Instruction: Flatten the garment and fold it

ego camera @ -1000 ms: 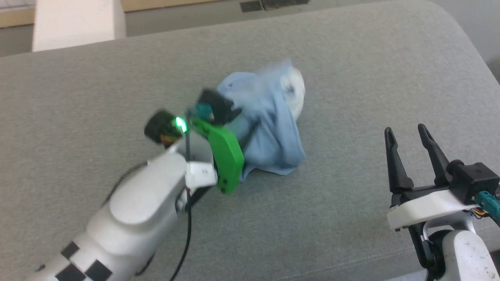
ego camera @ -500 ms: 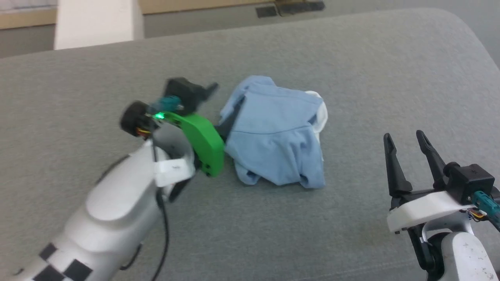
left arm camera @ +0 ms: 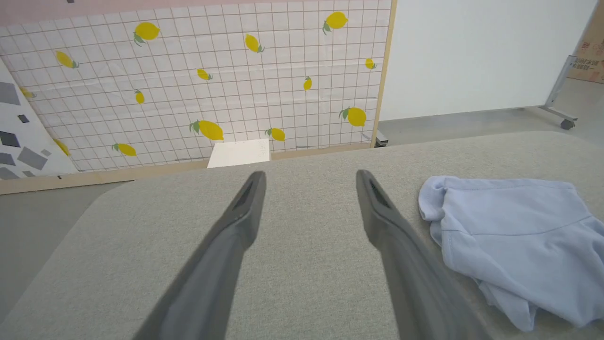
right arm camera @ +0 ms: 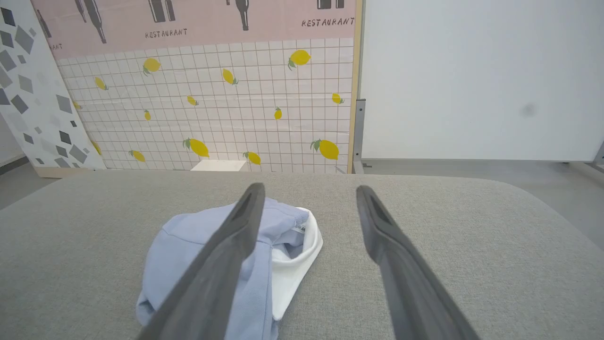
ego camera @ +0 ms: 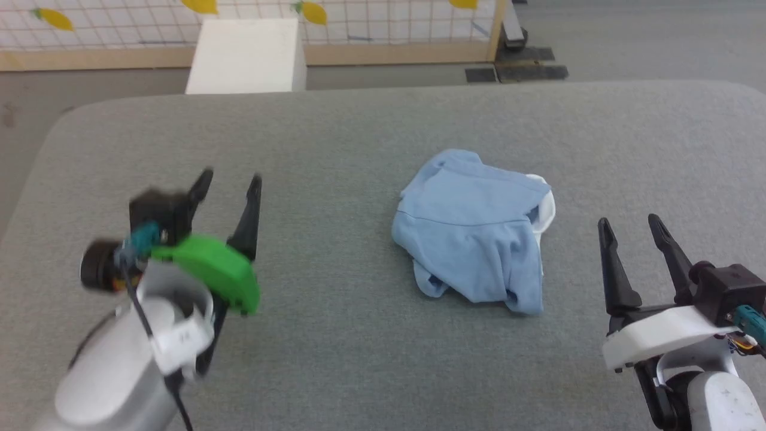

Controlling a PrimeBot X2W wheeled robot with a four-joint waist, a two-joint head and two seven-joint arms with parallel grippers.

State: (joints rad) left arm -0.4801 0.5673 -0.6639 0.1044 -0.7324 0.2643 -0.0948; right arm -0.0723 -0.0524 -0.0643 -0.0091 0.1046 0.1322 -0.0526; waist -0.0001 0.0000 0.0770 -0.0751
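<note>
Head view — left fingers [ego camera: 248,215] parted, right fingers [ego camera: 611,269] parted, both empty, pointing up-frame, flanking crumpled garment [ego camera: 473,233]

"RESTAURANT" — pink wall panel [right arm camera: 212,28]

The shirt [ego camera: 473,233] is light blue and made of soft fabric. It lies crumpled in a loose, low heap, not spread flat. It rests on the grey tabletop [ego camera: 359,137], a little right of the middle in the head view and well in from every edge. The blue cloth is bunched and folded over itself, with a stitched seam [ego camera: 455,222] running across the top layer and rumpled hems along the near side. The white collar [ego camera: 543,211] pokes out at the heap's right edge, and in the right wrist view a small label [right arm camera: 298,229] shows just inside it.
</note>
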